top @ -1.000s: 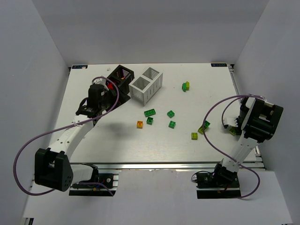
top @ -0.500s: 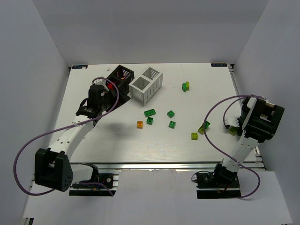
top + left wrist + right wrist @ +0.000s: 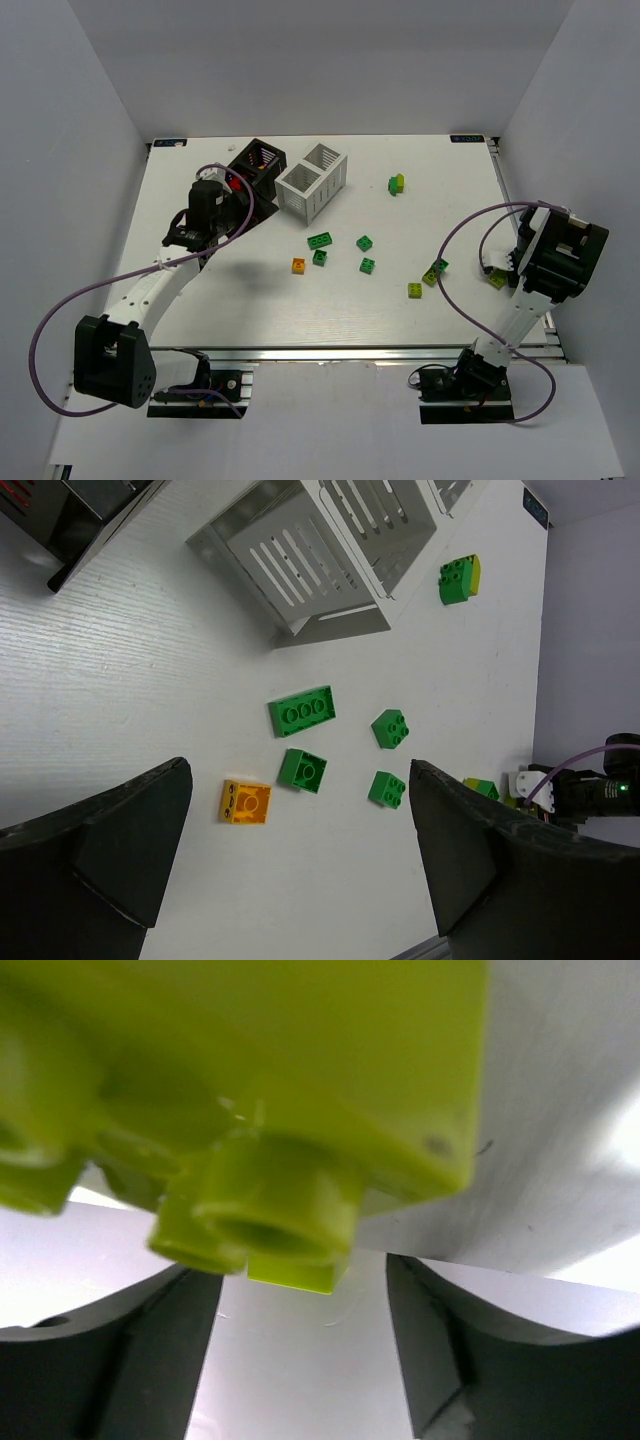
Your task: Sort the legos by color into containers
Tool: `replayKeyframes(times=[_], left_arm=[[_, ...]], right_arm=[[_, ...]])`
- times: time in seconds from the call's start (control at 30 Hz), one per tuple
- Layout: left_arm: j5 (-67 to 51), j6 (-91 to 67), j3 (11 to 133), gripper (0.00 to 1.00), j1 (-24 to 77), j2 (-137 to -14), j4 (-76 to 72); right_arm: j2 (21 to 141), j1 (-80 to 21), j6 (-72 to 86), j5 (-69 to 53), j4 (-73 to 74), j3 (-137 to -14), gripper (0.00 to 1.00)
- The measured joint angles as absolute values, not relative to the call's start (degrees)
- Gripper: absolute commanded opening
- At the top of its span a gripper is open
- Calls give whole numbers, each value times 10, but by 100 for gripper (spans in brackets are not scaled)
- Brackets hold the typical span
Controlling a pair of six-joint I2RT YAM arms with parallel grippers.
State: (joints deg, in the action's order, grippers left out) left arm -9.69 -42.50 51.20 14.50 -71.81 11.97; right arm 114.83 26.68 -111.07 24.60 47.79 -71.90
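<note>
My right gripper (image 3: 495, 271) is low at the table's right side, open, with a yellow-green lego (image 3: 498, 281) just off its fingertips. That lego (image 3: 250, 1080) fills the top of the right wrist view, beyond the right gripper (image 3: 300, 1300) and not clasped. My left gripper (image 3: 235, 200) hovers by the black container (image 3: 258, 165), open and empty. The left wrist view looks past the left gripper (image 3: 298, 810) at an orange lego (image 3: 246, 802), several green legos (image 3: 302, 711) and the white container (image 3: 320, 550).
Loose legos lie mid-table: orange (image 3: 298, 265), green ones (image 3: 365, 243), yellow-green (image 3: 414, 290), a green and yellow-green pair (image 3: 436, 270). A green-yellow stack (image 3: 397, 183) sits further back. Something red (image 3: 233, 183) shows at the black container.
The right wrist has shifted slightly to the right; the yellow-green lego stays at its fingertips. The left arm has not moved.
</note>
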Motion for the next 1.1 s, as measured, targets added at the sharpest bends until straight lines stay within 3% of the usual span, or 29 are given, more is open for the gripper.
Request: replayKeyframes(times=[0.7, 1.1], left_arm=[[-97, -430, 511, 98, 145, -718, 119], [-97, -432, 510, 98, 145, -718, 115]], right_arm=[[1149, 273, -1116, 254, 480, -720, 30], [1148, 272, -1096, 219, 507, -753, 21]])
